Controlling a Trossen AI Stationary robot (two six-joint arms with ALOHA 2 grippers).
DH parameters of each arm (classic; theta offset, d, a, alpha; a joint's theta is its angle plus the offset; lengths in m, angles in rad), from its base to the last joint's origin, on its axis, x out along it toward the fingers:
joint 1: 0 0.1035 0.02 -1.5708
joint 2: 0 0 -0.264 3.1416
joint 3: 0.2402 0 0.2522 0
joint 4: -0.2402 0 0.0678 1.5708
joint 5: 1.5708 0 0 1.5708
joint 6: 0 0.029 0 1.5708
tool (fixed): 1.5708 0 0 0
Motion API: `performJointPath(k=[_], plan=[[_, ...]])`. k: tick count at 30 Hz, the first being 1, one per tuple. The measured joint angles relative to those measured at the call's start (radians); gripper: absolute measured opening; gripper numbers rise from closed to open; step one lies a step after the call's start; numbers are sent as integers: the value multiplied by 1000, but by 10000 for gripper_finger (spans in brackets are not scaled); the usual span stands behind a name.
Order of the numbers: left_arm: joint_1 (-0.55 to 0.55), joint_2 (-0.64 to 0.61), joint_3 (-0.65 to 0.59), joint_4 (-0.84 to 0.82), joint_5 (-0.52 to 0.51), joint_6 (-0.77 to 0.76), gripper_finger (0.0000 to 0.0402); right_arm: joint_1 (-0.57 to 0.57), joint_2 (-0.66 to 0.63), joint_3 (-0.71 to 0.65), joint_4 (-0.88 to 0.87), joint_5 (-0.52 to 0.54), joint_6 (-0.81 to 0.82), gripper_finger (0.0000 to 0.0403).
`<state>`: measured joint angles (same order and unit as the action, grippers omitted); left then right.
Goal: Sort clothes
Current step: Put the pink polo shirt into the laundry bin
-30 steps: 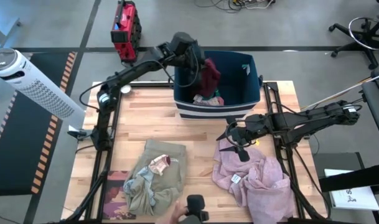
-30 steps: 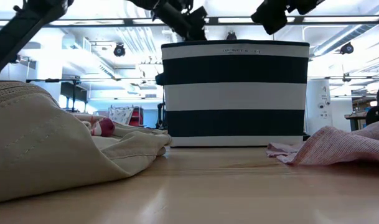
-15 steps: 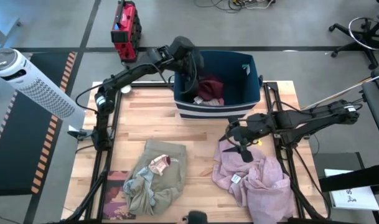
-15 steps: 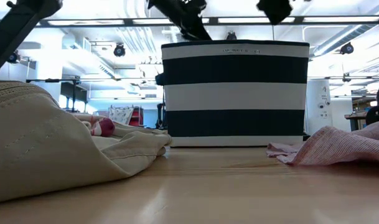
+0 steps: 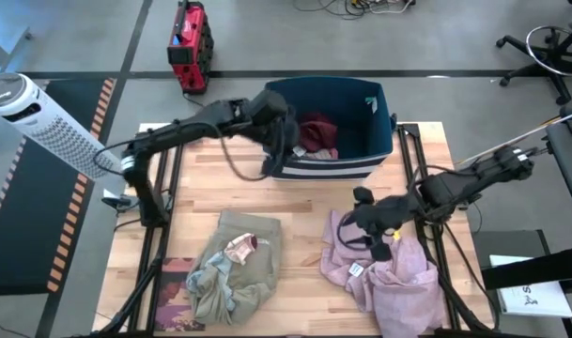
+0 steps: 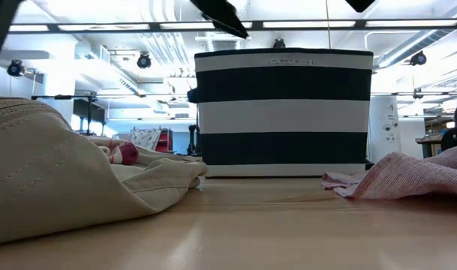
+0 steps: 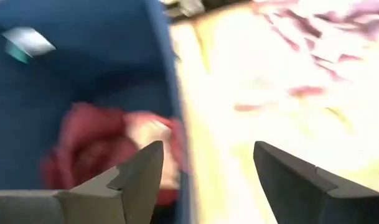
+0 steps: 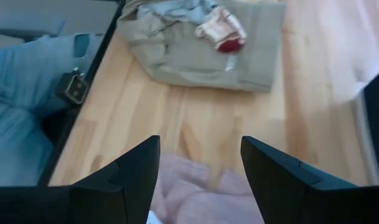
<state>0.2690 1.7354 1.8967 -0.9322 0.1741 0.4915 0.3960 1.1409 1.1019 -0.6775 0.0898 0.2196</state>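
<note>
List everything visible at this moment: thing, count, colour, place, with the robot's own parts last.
Bin: one, navy with white stripes, far middle of the table.
Maroon and pink garments: two, inside the bin.
Khaki-beige garment: one, near left of the table, with a light blue piece and a small pink-red item lying on it.
Lilac-pink garment: one, near right of the table.
Book: one, dark pinkish cover, near-left corner, partly under the khaki garment.
Table: one, light wood.
Person's leg: blue jeans, beside the table, right wrist view.
Left gripper: open, at the bin's left front corner.
Right gripper: open, over the lilac-pink garment.
</note>
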Motion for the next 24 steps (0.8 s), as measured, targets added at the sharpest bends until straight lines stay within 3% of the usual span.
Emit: performJointPath(k=[7, 11, 18, 24], plan=[[-161, -274, -373, 1, -13, -145, 232, 38, 42, -1, -6, 15, 51, 250], [-273, -416, -572, 66, -124, -336, 240, 41, 41, -1, -49, 4, 125, 262], [-463, -614, -855, 266, -305, -593, 246, 57, 72, -10, -215, -147, 340, 268], [-569, -709, -1020, 455, -446, -650, 235, 99, 178, -13, -337, -345, 475, 273]])
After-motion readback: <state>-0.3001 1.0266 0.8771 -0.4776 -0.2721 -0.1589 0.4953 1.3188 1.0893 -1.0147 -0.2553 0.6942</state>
